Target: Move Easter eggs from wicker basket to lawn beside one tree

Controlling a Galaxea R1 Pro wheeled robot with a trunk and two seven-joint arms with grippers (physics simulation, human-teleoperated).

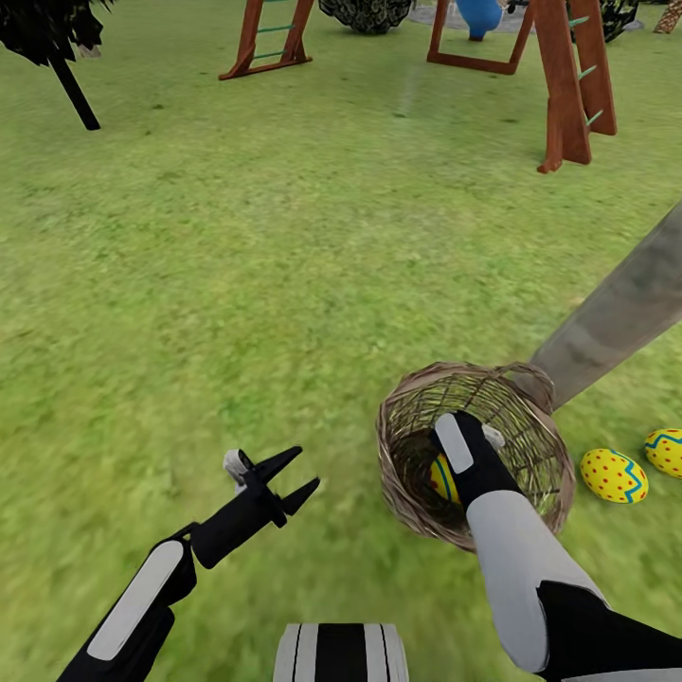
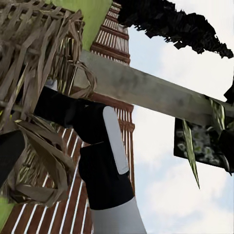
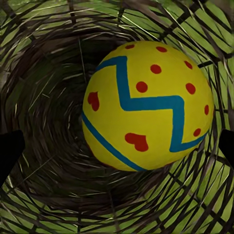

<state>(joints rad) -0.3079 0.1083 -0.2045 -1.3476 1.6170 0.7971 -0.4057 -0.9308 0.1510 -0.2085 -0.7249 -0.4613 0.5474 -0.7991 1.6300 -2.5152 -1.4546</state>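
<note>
Right gripper [image 1: 453, 445] reaches down into the basket [image 1: 554, 474], fingers spread either side of the last egg [image 3: 146, 105] straight ahead, not yet closed. Trunk [image 1: 620, 317] stands just behind; two eggs [image 1: 614, 475] lie beside it. Left gripper [image 1: 289, 480] hangs open, farther off.

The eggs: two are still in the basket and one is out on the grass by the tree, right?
Not quite, it is the other way round. The head view shows one egg in the basket, under the right tool, and two eggs on the grass by the tree.
</note>
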